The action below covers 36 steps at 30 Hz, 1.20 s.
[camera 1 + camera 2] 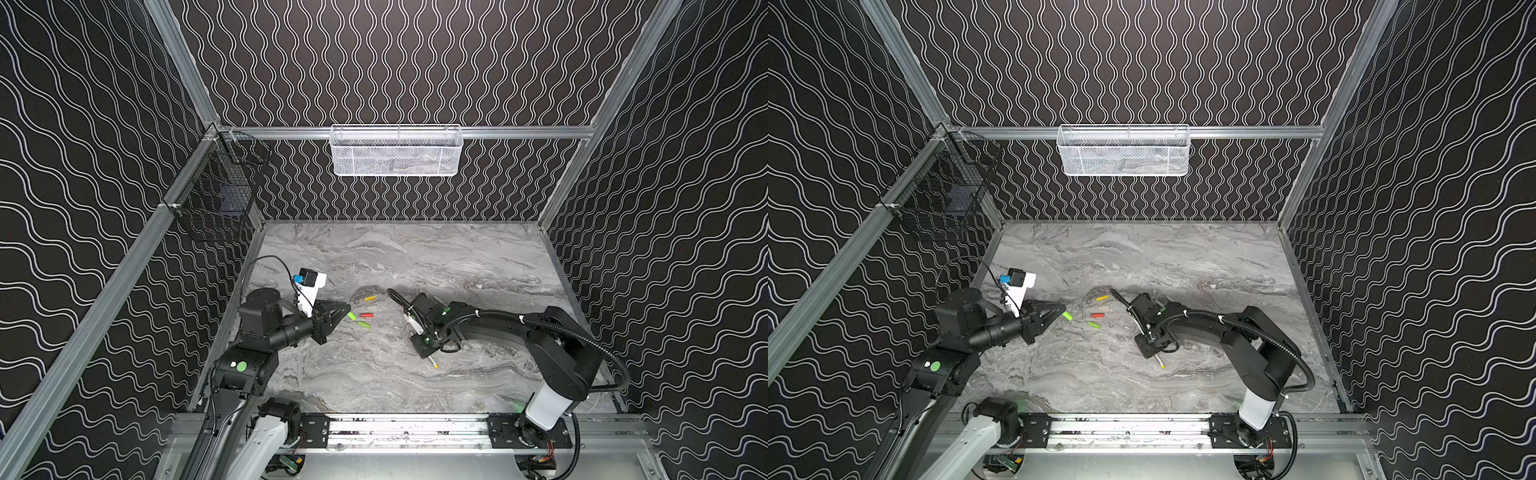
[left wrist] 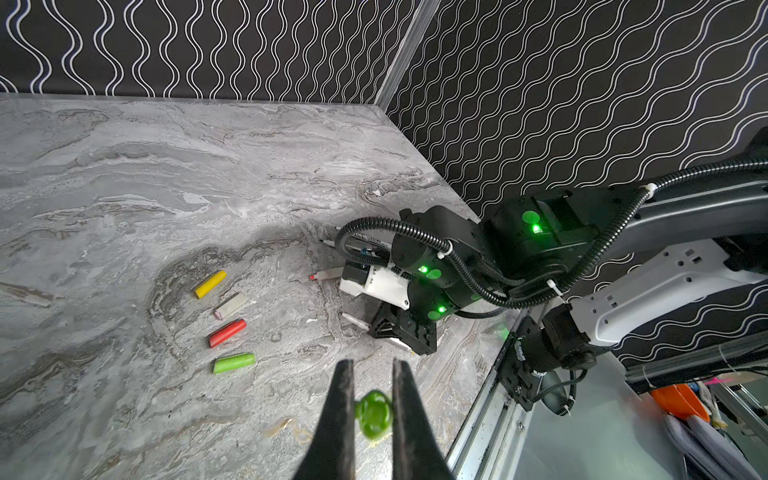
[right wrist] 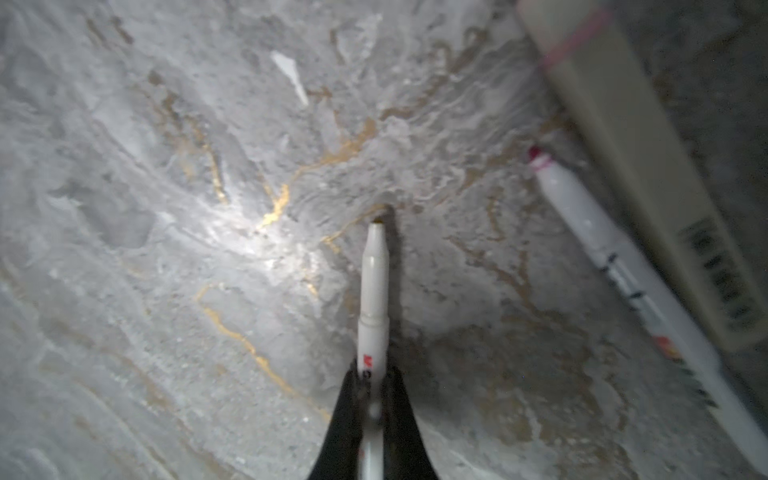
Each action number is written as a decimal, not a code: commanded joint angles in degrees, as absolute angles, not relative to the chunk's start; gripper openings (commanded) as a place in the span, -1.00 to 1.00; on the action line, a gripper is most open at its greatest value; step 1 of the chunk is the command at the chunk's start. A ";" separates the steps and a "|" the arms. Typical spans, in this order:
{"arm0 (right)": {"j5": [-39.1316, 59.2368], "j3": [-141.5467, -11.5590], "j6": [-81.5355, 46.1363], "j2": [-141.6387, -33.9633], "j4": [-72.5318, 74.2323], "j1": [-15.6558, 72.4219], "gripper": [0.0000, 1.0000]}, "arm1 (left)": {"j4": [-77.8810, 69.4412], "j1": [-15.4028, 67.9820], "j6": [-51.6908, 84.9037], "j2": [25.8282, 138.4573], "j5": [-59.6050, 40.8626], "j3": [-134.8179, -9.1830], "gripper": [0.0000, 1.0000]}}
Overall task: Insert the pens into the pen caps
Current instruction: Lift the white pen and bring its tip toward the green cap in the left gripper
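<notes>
My left gripper [image 2: 372, 365] is shut on a bright green pen cap [image 2: 374, 413], held above the table at the left in both top views [image 1: 352, 316] [image 1: 1067, 316]. To its right, four more pen caps lie in a row: yellow [image 2: 210, 284], pale grey-white [image 2: 230, 306], red [image 2: 227, 333] and green [image 2: 234, 363]. My right gripper [image 3: 372, 386] is low over the table, shut on a white pen [image 3: 374, 291] whose yellowish tip [image 1: 434, 364] points away from the jaws. Other pens [image 3: 602, 249] lie beside it, partly hidden under the right wrist [image 2: 328, 274].
A white mesh basket [image 1: 395, 151] hangs on the back wall and a black wire basket [image 1: 216, 191] on the left wall. The right arm [image 1: 498, 328] stretches across the table's right half. An aluminium rail [image 1: 407, 430] runs along the front edge.
</notes>
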State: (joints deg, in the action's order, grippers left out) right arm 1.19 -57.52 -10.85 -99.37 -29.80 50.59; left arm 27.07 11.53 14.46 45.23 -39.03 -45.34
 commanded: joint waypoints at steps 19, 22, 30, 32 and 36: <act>26.53 -49.29 -1.63 -73.71 -16.31 56.22 -1.00 | 15.99 11.51 18.98 47.62 -56.47 -42.55 -1.00; 27.81 -49.75 -1.90 -71.50 -14.34 57.29 -1.00 | 14.28 11.51 20.01 48.66 -58.57 -42.11 -1.00; 27.98 -51.23 -1.98 -68.62 -11.51 58.43 -1.00 | 10.11 12.16 22.59 49.47 -62.52 -40.74 -1.00; 27.18 -51.50 -1.96 -68.16 -11.09 58.53 -1.00 | 9.70 12.63 22.87 49.57 -63.02 -40.70 -1.00; 25.92 -51.69 -2.11 -67.53 -10.17 58.69 -1.00 | 9.40 13.22 23.04 49.51 -63.27 -40.52 -1.00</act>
